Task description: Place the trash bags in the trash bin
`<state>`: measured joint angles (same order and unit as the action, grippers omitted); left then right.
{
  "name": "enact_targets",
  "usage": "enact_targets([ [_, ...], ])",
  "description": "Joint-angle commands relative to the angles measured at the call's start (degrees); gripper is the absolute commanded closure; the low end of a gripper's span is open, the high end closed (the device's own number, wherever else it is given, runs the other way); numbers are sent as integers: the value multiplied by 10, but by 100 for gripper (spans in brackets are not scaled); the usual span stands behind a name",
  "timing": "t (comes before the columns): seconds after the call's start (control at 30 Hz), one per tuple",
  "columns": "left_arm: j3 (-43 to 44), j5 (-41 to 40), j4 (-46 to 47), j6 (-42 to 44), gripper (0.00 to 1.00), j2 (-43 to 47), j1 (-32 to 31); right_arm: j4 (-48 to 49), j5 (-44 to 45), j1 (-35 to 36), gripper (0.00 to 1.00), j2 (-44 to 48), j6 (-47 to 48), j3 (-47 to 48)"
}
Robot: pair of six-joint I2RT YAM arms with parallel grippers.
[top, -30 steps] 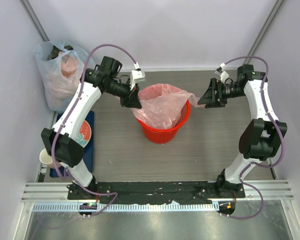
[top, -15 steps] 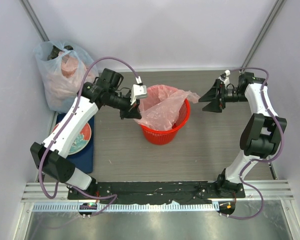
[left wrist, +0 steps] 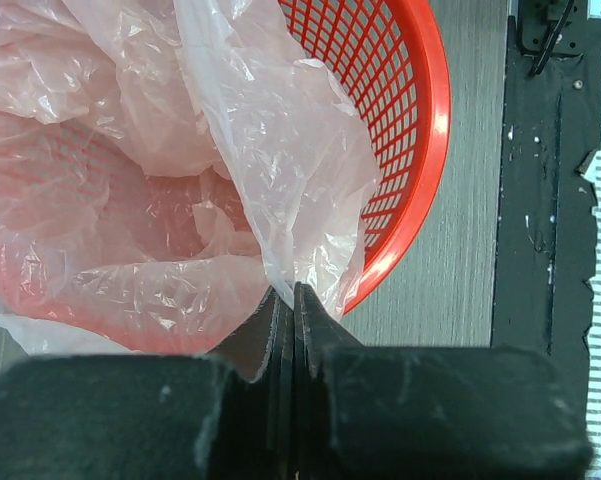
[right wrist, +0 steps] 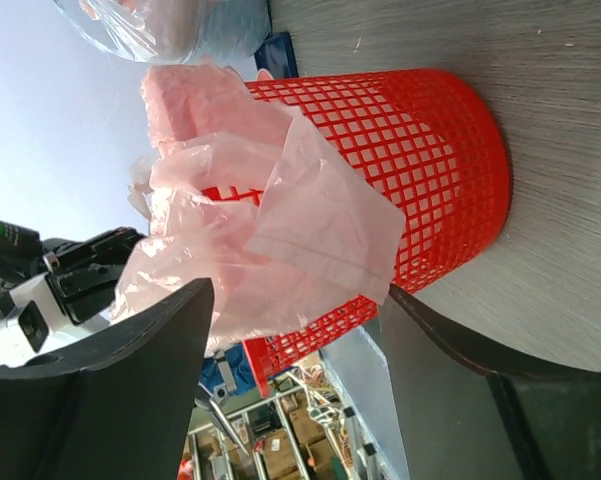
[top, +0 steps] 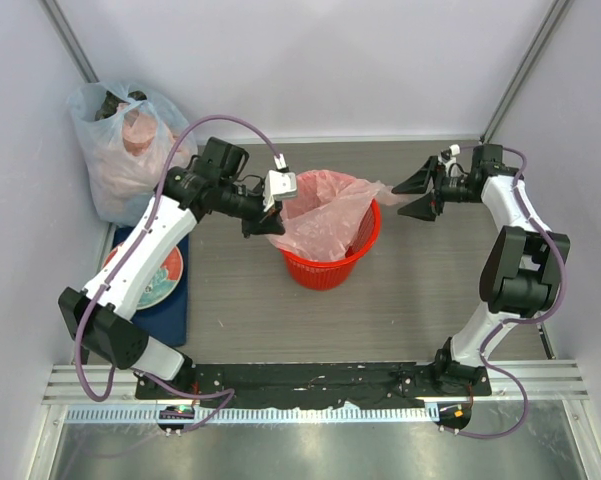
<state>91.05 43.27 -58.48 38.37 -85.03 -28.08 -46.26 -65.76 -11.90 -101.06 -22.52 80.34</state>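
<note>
One pink bag point(top: 325, 208), I see, lies left-edge-to-right-edge over upright red basket point(top: 325, 264); left gripper point(top: 264, 223) pinches it, right gripper point(top: 412, 196) splayed.

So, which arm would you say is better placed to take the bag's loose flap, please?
Right. The right gripper is open, facing the flap of the pink bag overhanging the red basket; the left gripper is shut on its edge.
</note>
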Motion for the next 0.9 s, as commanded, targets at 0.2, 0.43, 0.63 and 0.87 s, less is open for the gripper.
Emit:
enact_targets([
  [0.2,-25,9,9,53,91,52,-8,87,-11,13,68,45,-78,-9],
  [0.43,-75,11,-18,123,100,84,-24,-160,34,5,99,2,197,71],
  [0.63,-138,-29,3,169,100,102,-58,-223,96,5,99,-47,314,92],
  [0.87,-222,-92,109,147,100,133,-83,-238,114,16,99,-54,366,83],
])
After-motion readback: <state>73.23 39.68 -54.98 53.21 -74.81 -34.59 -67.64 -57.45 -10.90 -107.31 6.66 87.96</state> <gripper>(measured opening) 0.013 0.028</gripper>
